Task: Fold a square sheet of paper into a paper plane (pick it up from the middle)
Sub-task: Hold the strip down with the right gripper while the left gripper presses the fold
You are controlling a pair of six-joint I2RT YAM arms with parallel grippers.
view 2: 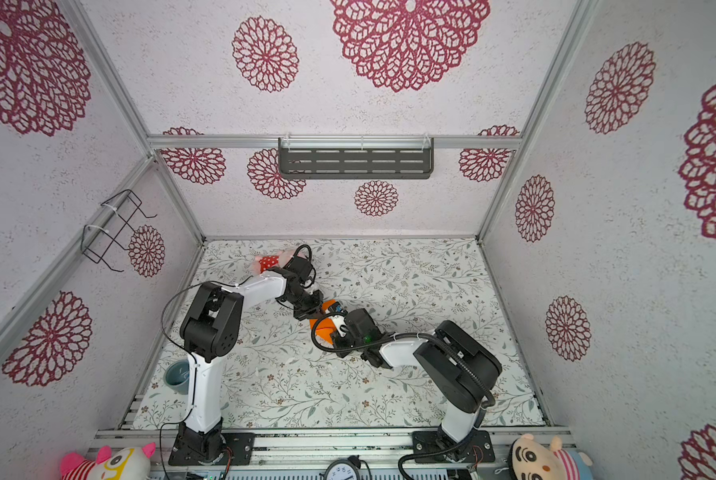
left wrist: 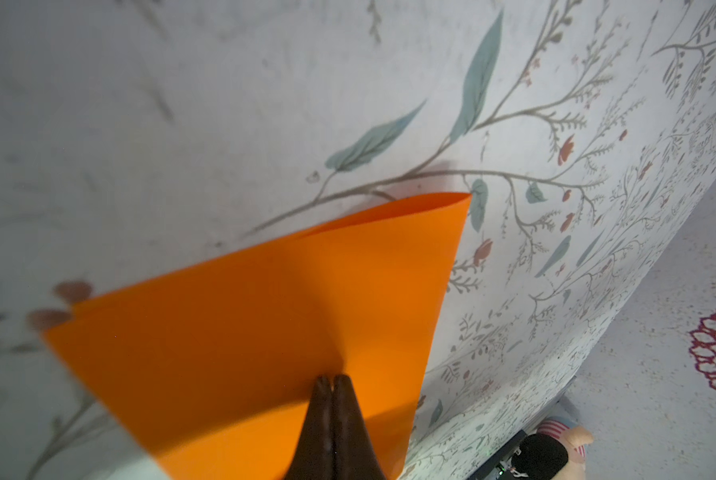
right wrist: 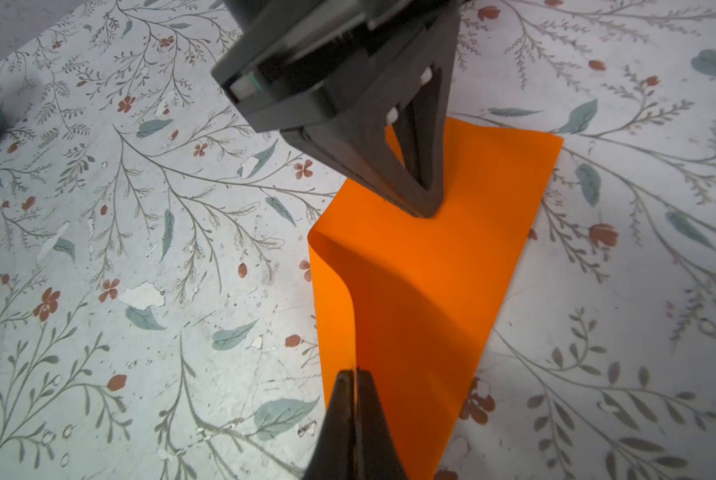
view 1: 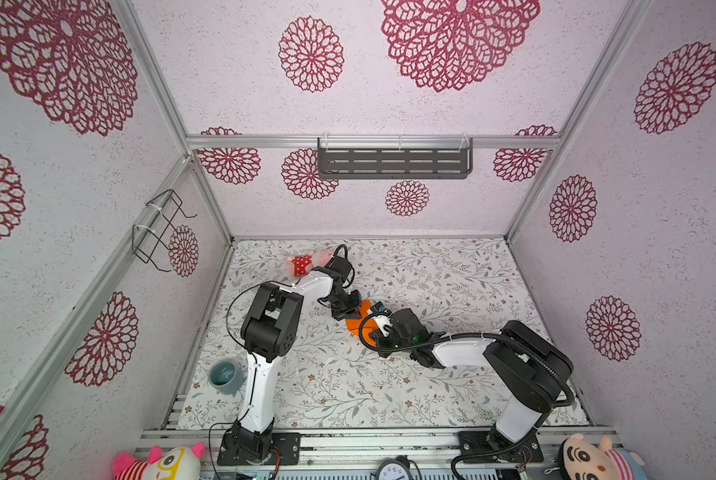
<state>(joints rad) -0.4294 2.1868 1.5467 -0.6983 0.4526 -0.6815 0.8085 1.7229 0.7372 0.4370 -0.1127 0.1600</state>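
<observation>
The square sheet of paper [view 1: 354, 324] [view 2: 322, 323] is bright orange and lies bent double on the middle of the floral table. In the left wrist view the sheet of paper [left wrist: 264, 316] shows two layers along its far edge. My left gripper [left wrist: 332, 379] [right wrist: 427, 211] is shut on it at one side. My right gripper [right wrist: 355, 372] is shut on a raised ridge of the sheet [right wrist: 422, 291] at the opposite side. In both top views the two wrists meet over the paper and hide most of it. No paper plane is in view.
A pink plush toy [view 1: 306, 264] [view 2: 271, 262] lies at the back left behind the left arm. A grey-blue cup [view 1: 225, 376] [view 2: 177, 376] stands near the left edge. Stuffed toys [view 1: 161, 463] [view 1: 597, 457] and a clock [view 1: 393, 471] sit along the front rail.
</observation>
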